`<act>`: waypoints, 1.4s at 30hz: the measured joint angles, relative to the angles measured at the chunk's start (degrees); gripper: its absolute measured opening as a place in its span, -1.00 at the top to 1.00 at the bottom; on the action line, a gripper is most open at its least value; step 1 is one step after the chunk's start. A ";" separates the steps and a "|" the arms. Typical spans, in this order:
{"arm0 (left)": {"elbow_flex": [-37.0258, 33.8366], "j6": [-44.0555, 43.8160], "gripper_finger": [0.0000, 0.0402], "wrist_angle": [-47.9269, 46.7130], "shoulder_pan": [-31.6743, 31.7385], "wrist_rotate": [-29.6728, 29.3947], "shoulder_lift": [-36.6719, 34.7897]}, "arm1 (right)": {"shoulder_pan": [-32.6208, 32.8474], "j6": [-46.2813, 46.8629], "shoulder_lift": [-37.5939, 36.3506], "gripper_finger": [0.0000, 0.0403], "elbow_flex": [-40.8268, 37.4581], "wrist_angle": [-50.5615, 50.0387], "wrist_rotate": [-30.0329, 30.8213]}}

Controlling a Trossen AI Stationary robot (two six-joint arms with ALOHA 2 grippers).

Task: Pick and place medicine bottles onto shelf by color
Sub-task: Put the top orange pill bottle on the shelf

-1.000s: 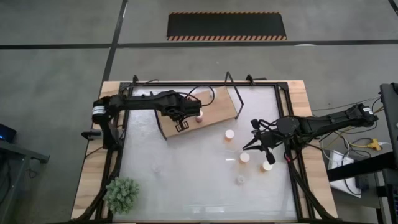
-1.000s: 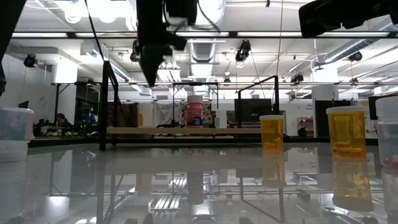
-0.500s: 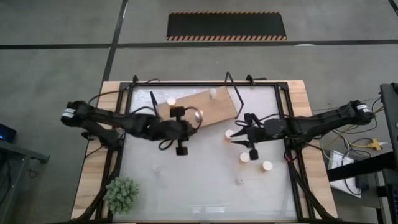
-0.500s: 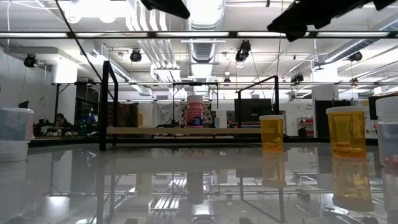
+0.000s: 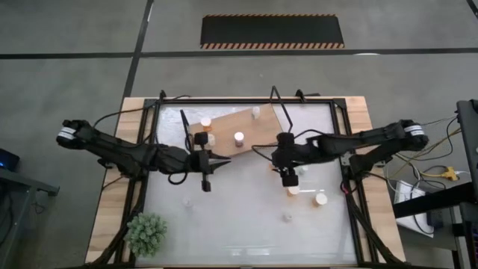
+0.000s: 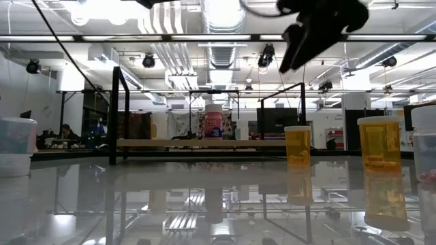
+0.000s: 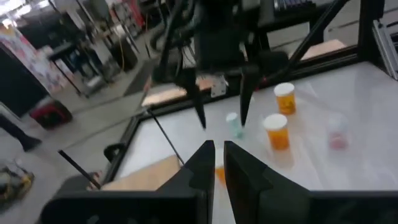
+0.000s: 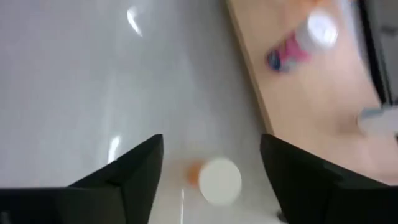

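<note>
Desk: pale glossy top with a black rim [image 5: 351,217], mirror-like in the low view. A small green plant [image 5: 146,232] sits at the near left corner.

The shelf [image 5: 258,131], a flat light-brown wooden board with thin black wire end frames, lies askew at the far edge, left of centre. On it stand a bottle with a pinkish body and white cap [image 5: 239,138], an orange bottle [image 5: 206,122] near its left end, and one more white-capped bottle [image 5: 256,111] at its far edge.

Off the shelf, toward the right edge: an orange bottle [image 5: 293,190], a second orange one [image 5: 321,199] just beside it, and a clear one [image 5: 288,217] nearer the front. A faint clear bottle [image 5: 187,202] stands alone left of centre.

Right gripper [image 5: 288,179] hangs over the desk just right of the shelf's corner, fingers spread wide, holding nothing; its wrist view looks down between the fingers at an orange white-capped bottle [image 8: 214,178] on the desk beside the shelf's edge [image 8: 292,93].

Left gripper [image 5: 205,183] hovers over the desk just in front of the shelf, fingers pressed together, empty. Its wrist view alone shows the right gripper [image 7: 221,121] head-on with two orange bottles [image 7: 277,130] behind.

Low view: two orange cylinders [image 6: 298,145] upright at right, shelf beyond.
</note>
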 joint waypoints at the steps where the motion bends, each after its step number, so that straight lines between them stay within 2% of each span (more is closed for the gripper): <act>1: -0.93 0.71 0.92 1.26 -0.01 0.00 -0.60 | -0.68 -0.02 1.53 -0.34 1.08 -1.91 0.00; 8: -4.59 2.91 0.92 5.26 -0.03 0.00 -3.97 | -4.28 -1.39 10.40 -0.56 5.12 -8.86 -0.55; 12: -5.31 3.90 0.92 5.65 -0.03 0.00 -4.79 | -6.08 -2.89 13.33 -0.64 5.40 -9.38 -4.20; 15: -5.33 4.16 0.92 5.61 -0.03 0.02 -4.79 | -7.39 -3.77 15.01 -0.67 5.28 -9.45 -6.37; 26: -5.37 5.53 0.92 5.60 -0.03 0.02 -4.70 | -10.42 -4.16 18.59 -0.68 5.24 -10.71 -7.32; 32: -5.37 5.57 0.92 5.60 -0.03 0.02 -4.70 | -10.65 -5.49 19.98 -0.57 5.13 -10.56 -8.04; 42: -5.37 5.57 0.92 5.58 -0.03 0.02 -4.70 | -10.65 -5.51 19.76 -0.12 5.11 -10.72 -8.20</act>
